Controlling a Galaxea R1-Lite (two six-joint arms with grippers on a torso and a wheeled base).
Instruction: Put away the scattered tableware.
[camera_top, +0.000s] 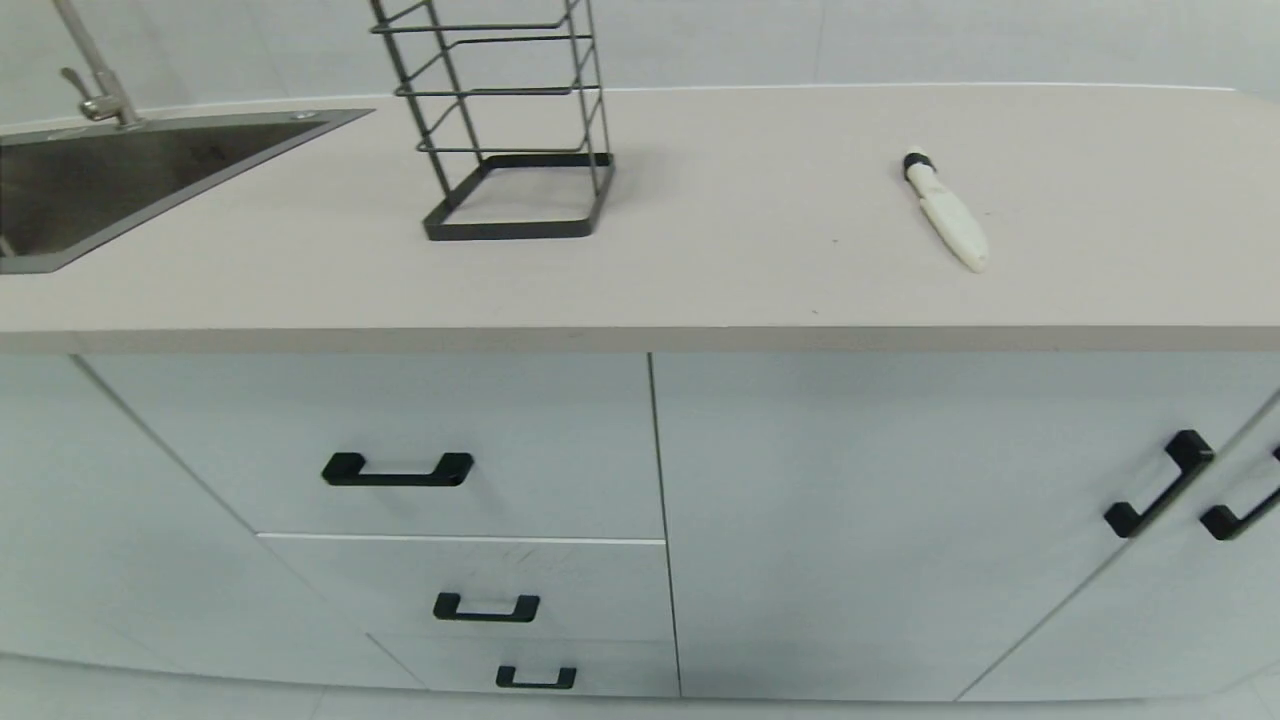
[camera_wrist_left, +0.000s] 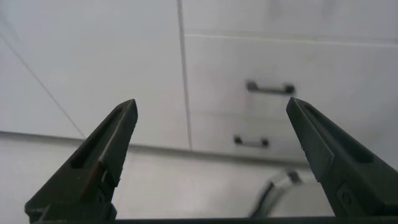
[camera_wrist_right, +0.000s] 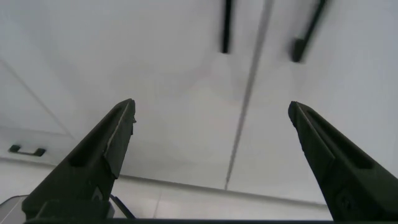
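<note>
A white utensil with a black end lies alone on the beige counter, toward the right. A black wire rack stands upright near the counter's middle left. My left gripper hangs open low in front of the white drawers, with nothing between its dark fingers. My right gripper is also open and empty, facing the white cabinet doors with black handles.
A steel sink with a tap is set into the counter's far left. Below the counter are three drawers with black handles and cabinet doors with handles at the right. The floor shows beneath.
</note>
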